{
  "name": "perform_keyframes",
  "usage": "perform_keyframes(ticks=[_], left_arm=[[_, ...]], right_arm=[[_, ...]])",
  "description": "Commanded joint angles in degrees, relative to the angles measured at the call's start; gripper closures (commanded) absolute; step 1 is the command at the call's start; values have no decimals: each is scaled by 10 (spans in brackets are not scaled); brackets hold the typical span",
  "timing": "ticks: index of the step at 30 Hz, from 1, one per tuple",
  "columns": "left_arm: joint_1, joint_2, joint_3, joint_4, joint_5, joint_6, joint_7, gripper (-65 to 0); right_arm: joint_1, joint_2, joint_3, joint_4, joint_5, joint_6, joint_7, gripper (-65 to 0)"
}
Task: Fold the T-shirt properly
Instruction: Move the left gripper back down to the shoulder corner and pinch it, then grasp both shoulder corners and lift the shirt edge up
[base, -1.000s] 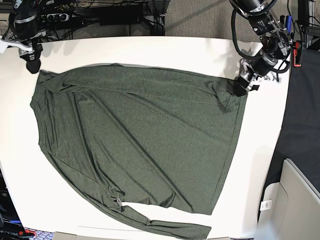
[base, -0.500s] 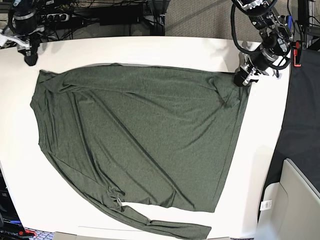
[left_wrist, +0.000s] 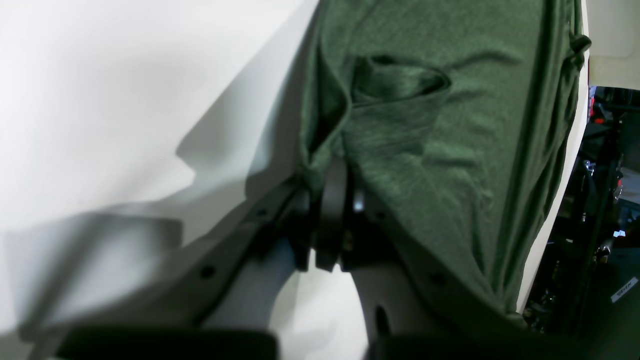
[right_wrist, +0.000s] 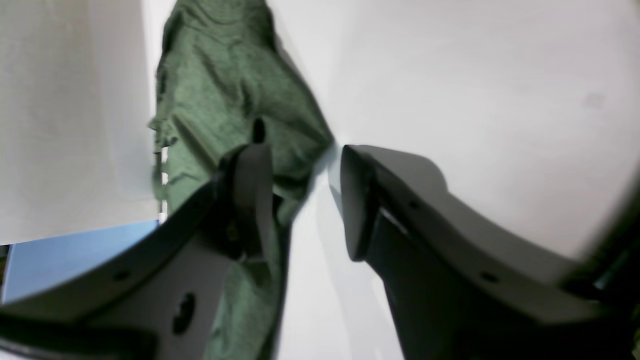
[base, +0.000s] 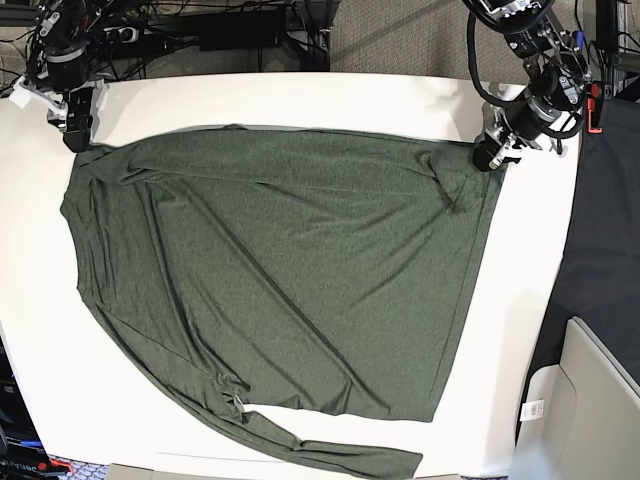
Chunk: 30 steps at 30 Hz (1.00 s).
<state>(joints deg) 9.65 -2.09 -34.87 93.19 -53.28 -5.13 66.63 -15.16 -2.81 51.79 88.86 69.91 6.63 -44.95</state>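
Sprawling across the white table, the T-shirt looks soft and floppy; its upper-right corner is pinched by the left gripper, the right gripper is partly open at upper left, where a corner is best grabbed.

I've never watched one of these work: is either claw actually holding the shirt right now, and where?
Yes. The left gripper is pinched shut on the T-shirt at its far corner edge. The right gripper stands open, holding nothing.
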Motion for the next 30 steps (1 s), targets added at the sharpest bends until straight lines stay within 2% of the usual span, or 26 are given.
perform_keyframes(ticks=[1, 13, 15, 19, 20, 22, 24, 26, 30], left_arm=[[-3, -6, -2, 10, -14, -4, 3, -2], [-3, -6, -2, 10, -14, -4, 3, -2], [-3, -6, -2, 10, -13, -4, 3, -2], [-3, -6, -2, 10, -13, -4, 3, -2], [-3, -6, -2, 10, -13, -4, 3, -2], [1, -6, -2, 10, -14, -4, 3, -2], [6, -6, -2, 10, -14, -4, 3, -2], [14, -6, -2, 11, -14, -4, 3, -2], [36, -15, -2, 22, -17, -4, 3, -2]], right_arm=[[3, 4, 1, -4, -11, -11, -5, -239], [48, 5, 1, -36, -36, -11, -4, -226], [47, 5, 1, -35, -36, -9, -5, -167], [35, 5, 0, -32, -35, -7, -18, 0], [32, 4, 0, -32, -32, -6, -27, 0], [30, 3, 1, -32, -31, 11, -34, -5], [16, 4, 1, -32, -31, 55, -34, -5], [5, 4, 3, -31, -31, 81, -34, -5], [-30, 10, 6, -31, 5, 82, -34, -5]])
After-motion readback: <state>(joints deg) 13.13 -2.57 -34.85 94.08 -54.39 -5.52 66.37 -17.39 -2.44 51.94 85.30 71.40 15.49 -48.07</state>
